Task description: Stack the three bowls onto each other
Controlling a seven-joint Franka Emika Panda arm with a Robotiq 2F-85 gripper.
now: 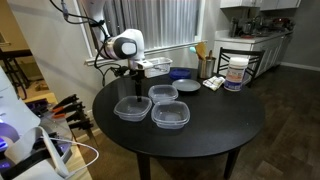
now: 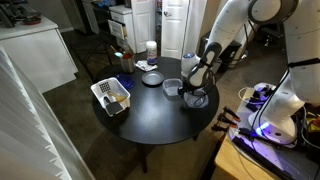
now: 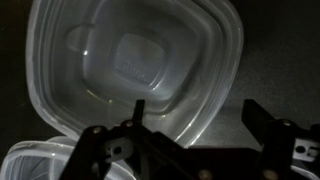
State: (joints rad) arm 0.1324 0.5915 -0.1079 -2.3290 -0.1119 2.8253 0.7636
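3 bowls [image 1: 170, 115] lie side by side, unstacked, on the black table [image 1: 225, 130]. Gripper [image 3: 195, 112] hangs empty, spread wide, straight above 1 bowl [image 3: 135, 60], its near rim between the fingers [image 3: 137, 110].

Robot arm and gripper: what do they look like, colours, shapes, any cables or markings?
The arm is glossy white with rounded links and a dark circular joint cap; dark cable loops beside it. The gripper is black, with two slim dark fingers on a blocky body. No markings are legible.
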